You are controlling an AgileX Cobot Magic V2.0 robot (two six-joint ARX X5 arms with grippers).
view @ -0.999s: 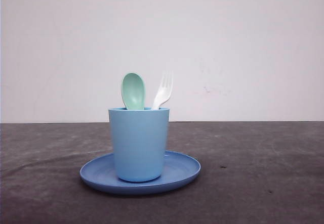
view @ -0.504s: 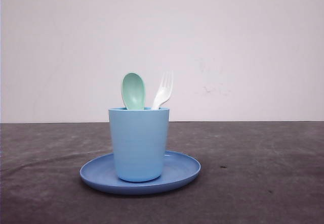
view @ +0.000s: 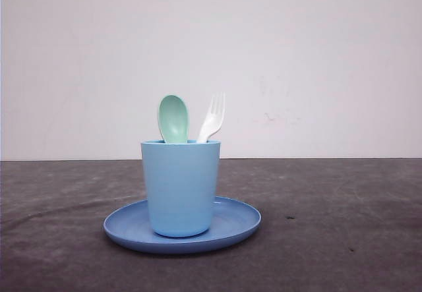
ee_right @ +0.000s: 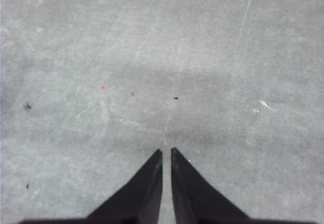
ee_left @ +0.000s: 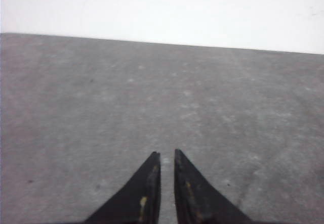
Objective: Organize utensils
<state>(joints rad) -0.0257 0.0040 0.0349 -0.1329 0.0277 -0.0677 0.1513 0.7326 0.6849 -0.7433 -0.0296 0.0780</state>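
Note:
A pale mint-green spoon (view: 173,118) and a small white fork (view: 212,116) stand side by side, heads up, in a light blue cup (view: 180,186). The cup stands upright on a round blue plate (view: 235,221) in the middle of the dark table. My left gripper (ee_left: 166,153) hangs over bare grey table, its black fingers nearly together with nothing between them. My right gripper (ee_right: 166,150) is likewise shut over bare table, holding nothing.
A plain white wall (view: 316,61) rises behind the far table edge. The dark grey tabletop (view: 343,213) stretches to both sides of the plate, with a few small specks on it.

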